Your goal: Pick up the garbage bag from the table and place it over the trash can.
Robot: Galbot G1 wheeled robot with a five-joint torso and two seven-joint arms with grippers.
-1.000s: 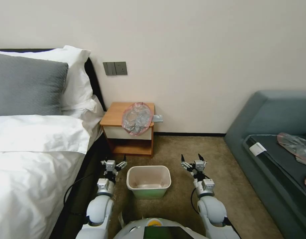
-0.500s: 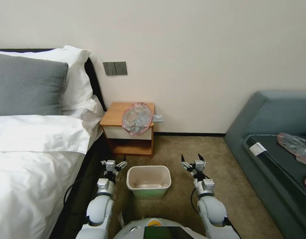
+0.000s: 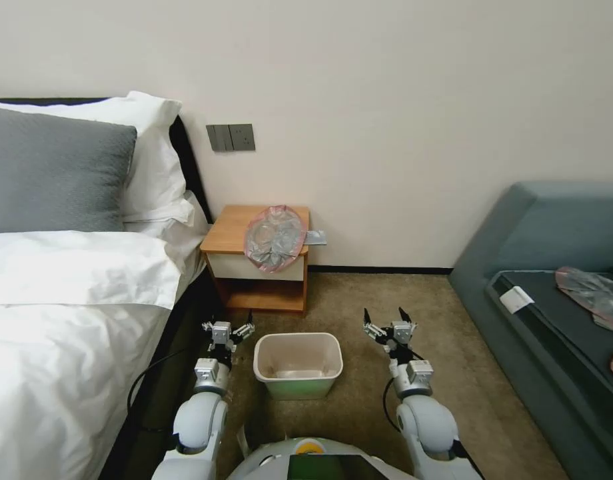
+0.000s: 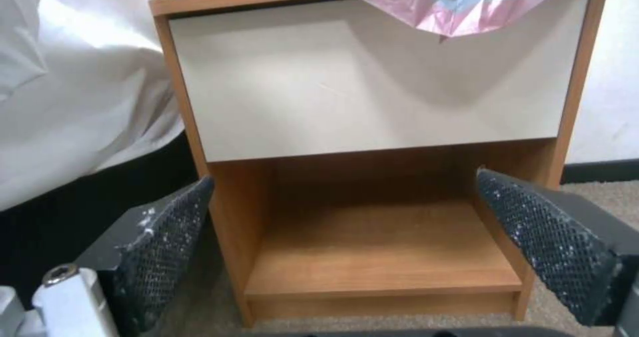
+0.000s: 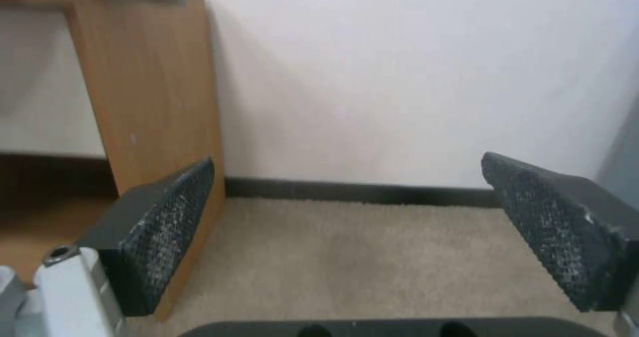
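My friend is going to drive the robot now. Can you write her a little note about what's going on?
Left tool: open, holding nothing, low over the carpet beside the bin, facing the nightstand.
Right tool: open, holding nothing, low on the bin's other side.
Crinkly grey plastic garbage bag with a pink rim: lying on the small orange-brown wooden nightstand, its edge drooping over the white drawer front.
Small cream-beige rectangular plastic trash can: on the carpet between the arms, no bag in it.
Done: nothing yet.
Left: pick up the bag, carry it over and fit it on the bin.
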